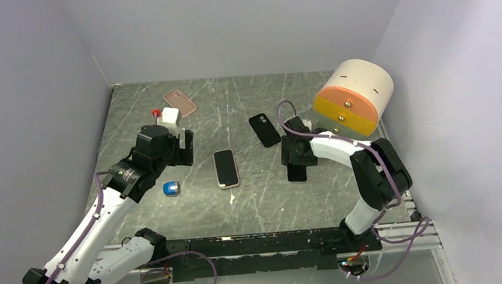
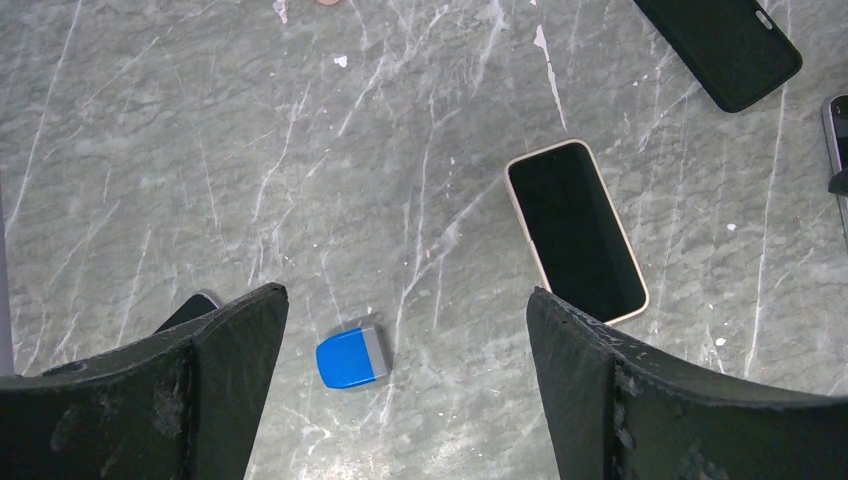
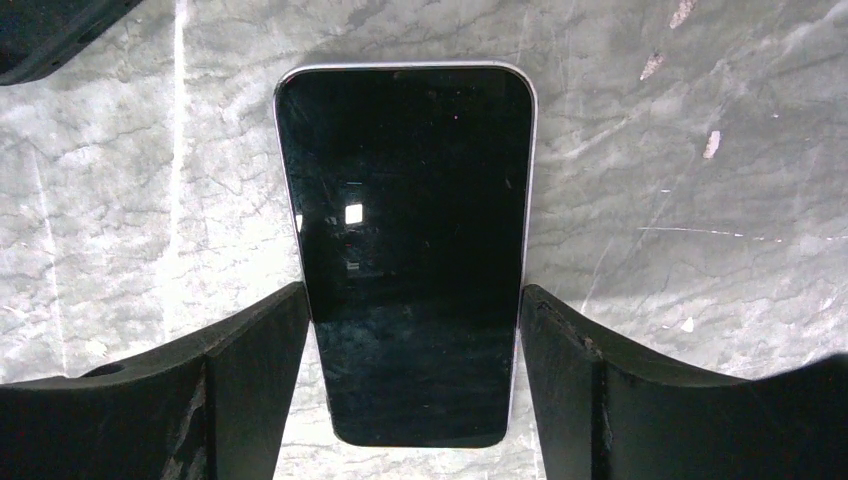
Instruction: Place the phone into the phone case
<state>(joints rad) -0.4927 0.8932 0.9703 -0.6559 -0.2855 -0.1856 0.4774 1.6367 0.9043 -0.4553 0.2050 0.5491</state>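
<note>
A bare black phone (image 3: 410,240) lies flat on the grey marble table (image 1: 252,201), at the right in the top view (image 1: 296,174). My right gripper (image 3: 412,295) straddles its middle, with both fingertips (image 3: 290,310) touching its long edges. It also shows in the top view (image 1: 295,160). An empty black phone case (image 1: 264,129) lies just left of and beyond it, and shows in the left wrist view (image 2: 720,45). My left gripper (image 2: 405,300) is open and empty above the table, left of centre (image 1: 186,148).
A phone in a cream case (image 1: 225,168) lies mid-table (image 2: 575,230). A small blue and grey block (image 1: 171,188) sits near my left gripper. A pink case (image 1: 180,101) lies at the back left. A cream and orange drum (image 1: 354,96) stands at the back right.
</note>
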